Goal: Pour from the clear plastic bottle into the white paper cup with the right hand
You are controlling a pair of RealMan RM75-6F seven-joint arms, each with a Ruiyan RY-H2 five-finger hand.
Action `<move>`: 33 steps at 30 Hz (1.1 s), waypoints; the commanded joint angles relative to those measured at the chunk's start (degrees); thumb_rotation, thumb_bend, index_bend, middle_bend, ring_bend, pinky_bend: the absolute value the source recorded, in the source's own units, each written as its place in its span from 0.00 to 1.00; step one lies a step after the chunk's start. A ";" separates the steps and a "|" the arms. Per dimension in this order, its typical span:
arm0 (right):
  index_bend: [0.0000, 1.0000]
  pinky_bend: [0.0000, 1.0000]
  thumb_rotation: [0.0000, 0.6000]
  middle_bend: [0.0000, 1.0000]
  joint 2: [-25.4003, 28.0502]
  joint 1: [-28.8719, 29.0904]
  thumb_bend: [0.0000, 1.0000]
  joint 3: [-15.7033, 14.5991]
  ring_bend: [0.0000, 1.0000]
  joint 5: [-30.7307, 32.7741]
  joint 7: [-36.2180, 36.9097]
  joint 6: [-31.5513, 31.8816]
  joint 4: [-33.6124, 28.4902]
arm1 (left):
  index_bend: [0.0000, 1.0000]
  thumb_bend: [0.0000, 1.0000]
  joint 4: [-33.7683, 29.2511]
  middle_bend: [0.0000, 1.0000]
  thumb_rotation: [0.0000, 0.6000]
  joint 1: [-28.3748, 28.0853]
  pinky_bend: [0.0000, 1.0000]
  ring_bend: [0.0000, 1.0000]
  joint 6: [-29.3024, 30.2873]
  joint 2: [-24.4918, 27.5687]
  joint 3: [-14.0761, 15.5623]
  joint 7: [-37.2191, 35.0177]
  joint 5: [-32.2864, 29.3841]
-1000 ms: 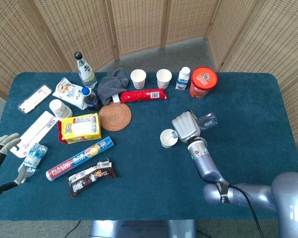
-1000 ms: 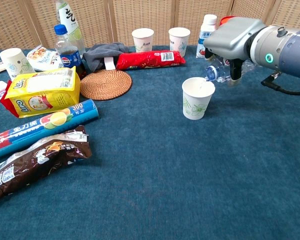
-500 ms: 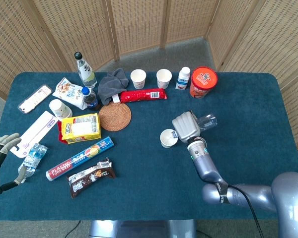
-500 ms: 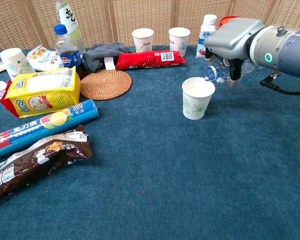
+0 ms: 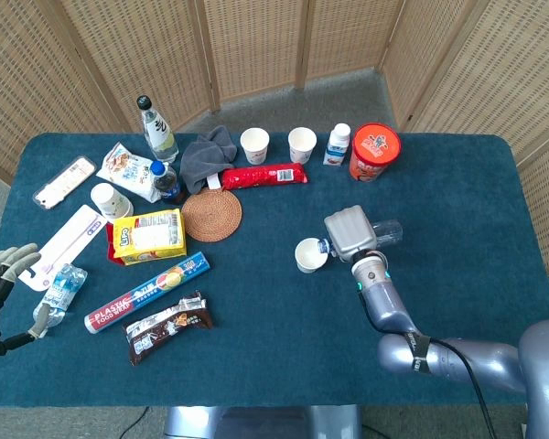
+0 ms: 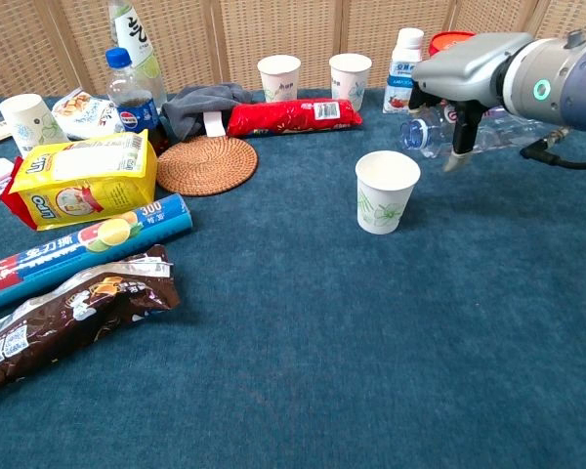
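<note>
The clear plastic bottle [image 6: 488, 130] lay nearly level in the air, grasped by the right hand [image 6: 466, 76], its capless mouth pointing toward the white paper cup [image 6: 386, 191] and hanging just above and to the right of the cup's rim, not touching it. From above, the right hand [image 5: 349, 231] covered most of the bottle [image 5: 385, 232], with the base end and the mouth showing past the hand. The cup [image 5: 309, 255] stood upright on the blue counter [image 5: 457, 183], near its middle. Behind it, along the far edge, stood two more paper cups [image 6: 278, 77], a small white milk bottle [image 6: 405, 57] and a red instant-noodle tub [image 5: 375, 152]. A red snack packet [image 6: 293, 115] lay beside a round woven coaster [image 6: 207, 163]. Far off at the counter's left edge, the left hand [image 5: 2, 273] rested released, fingers apart, near a crumpled water bottle [image 5: 59, 291].
</note>
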 commanded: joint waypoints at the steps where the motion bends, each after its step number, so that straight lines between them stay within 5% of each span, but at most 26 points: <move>1: 0.70 0.51 1.00 0.67 1.29 -0.76 0.21 1.08 0.59 0.43 2.80 -0.72 -0.80 | 0.13 0.50 -0.10 0.13 0.76 -0.06 0.07 0.10 -0.06 0.05 -0.04 0.08 -0.03; 13: 0.70 0.49 1.00 0.67 5.64 -4.51 0.21 4.46 0.59 -0.74 15.23 -1.98 -1.34 | 0.13 0.50 -0.30 0.13 0.76 -0.59 0.07 0.10 -0.73 0.28 -0.51 -0.20 -0.78; 33: 0.68 0.45 1.00 0.66 11.11 -15.39 0.19 13.11 0.56 -4.92 49.30 -8.84 -3.86 | 0.13 0.50 -2.04 0.13 0.76 -0.78 0.07 0.10 -1.03 1.23 -0.66 0.85 -0.90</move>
